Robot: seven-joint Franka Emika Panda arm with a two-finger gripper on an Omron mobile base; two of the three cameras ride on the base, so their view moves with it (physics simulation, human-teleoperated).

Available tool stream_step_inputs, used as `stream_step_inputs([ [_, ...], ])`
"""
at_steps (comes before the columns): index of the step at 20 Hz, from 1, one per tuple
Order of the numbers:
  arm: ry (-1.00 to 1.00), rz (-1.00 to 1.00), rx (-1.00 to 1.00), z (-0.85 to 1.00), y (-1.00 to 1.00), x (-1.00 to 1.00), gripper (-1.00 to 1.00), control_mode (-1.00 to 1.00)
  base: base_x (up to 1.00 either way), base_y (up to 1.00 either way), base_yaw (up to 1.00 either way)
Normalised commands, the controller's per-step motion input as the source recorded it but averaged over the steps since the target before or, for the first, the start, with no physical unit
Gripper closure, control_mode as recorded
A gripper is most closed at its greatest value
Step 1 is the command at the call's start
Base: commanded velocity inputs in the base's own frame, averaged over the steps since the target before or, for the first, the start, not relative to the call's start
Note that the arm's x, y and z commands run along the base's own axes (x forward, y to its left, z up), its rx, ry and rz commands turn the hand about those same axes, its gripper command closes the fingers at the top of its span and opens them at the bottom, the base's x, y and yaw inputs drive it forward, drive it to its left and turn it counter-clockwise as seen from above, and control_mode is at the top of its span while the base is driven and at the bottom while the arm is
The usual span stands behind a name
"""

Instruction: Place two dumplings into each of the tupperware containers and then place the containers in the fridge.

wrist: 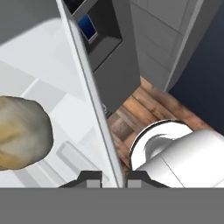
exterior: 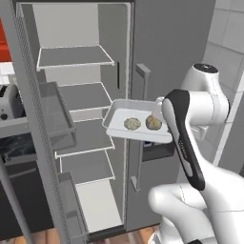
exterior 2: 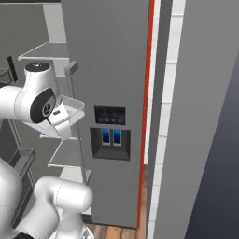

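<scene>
The gripper (wrist: 111, 178) pinched the silvery-white tupperware container's (exterior: 119, 125) rim, two dumplings (exterior: 132, 124) inside, before the open fridge (exterior: 86, 96); no legible writing.

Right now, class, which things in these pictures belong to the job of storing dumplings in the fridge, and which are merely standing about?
Belongs to the job:
- light silvery-white rectangular tupperware container, gripped at its rim
- two pale pleated dumplings in it
- tall grey fridge, door open
- gripper

Standing about:
- dark dispenser panel with blue lights
- wooden floor
</scene>
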Motion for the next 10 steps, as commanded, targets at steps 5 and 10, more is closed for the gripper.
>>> stream_step_inputs([
  [5, 0.0, 0.0, 0.0, 0.0, 0.0, 0.0, 1.0, 1.0, -0.02, 0.2, 0.09],
  [10, 0.0, 0.0, 0.0, 0.0, 0.0, 0.0, 1.0, 1.0, -0.07, 0.16, 0.14],
])
